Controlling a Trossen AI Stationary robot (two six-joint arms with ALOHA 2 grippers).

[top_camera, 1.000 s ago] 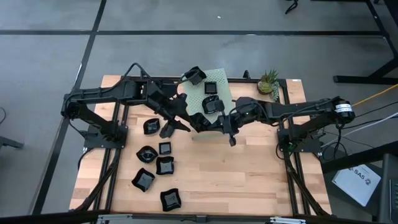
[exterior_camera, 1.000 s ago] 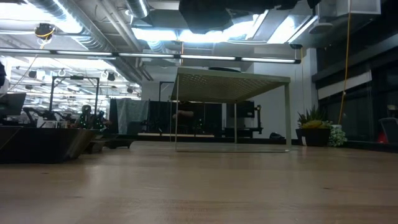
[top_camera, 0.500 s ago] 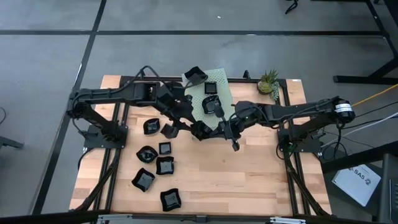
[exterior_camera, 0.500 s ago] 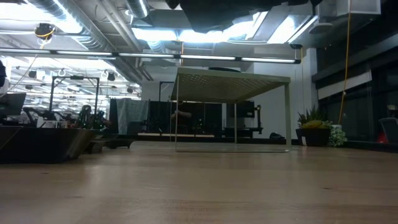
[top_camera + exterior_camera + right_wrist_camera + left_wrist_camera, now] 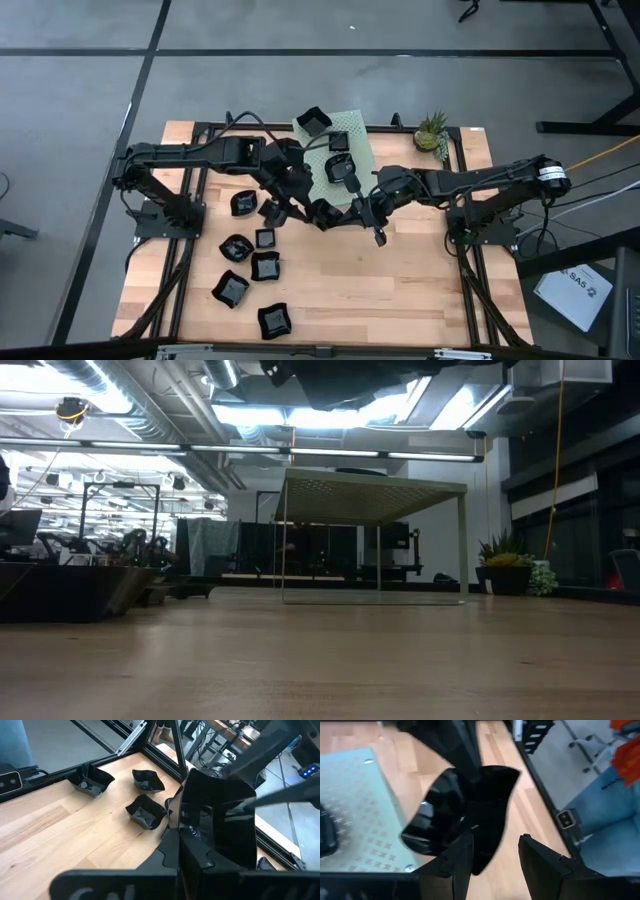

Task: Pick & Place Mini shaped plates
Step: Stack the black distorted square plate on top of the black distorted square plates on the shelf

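Black glossy mini plate (image 5: 455, 810) is now right in front of the left gripper (image 5: 495, 840). Its lower rim dips into the gap between the spread left fingers (image 5: 452, 865), and I can't confirm contact. Left jaws are part open and gripping nothing.

Right gripper (image 5: 187, 837) is clamped on the same plate's wall, holding it up off the wood, tilted. In the right wrist view the plate fills the space just beyond the closed fingers.

Change over the last second: the left arm has come down a little, and in the high view both grippers still meet at the plate (image 5: 326, 212), beside the near edge of the pale green perforated box (image 5: 318, 160). It reads as a mid-air handover about to happen. The left jaws need to close before the right lets go, or the plate drops.

Farther out, beyond the right fingers, loose plates (image 5: 146, 811) sit flat on the table (image 5: 400, 280), well apart from either gripper. Three plates (image 5: 340, 142) are already on the green box and a good share is still unplaced. Small plant (image 5: 432, 130) stands at the far corner, clear of the work.
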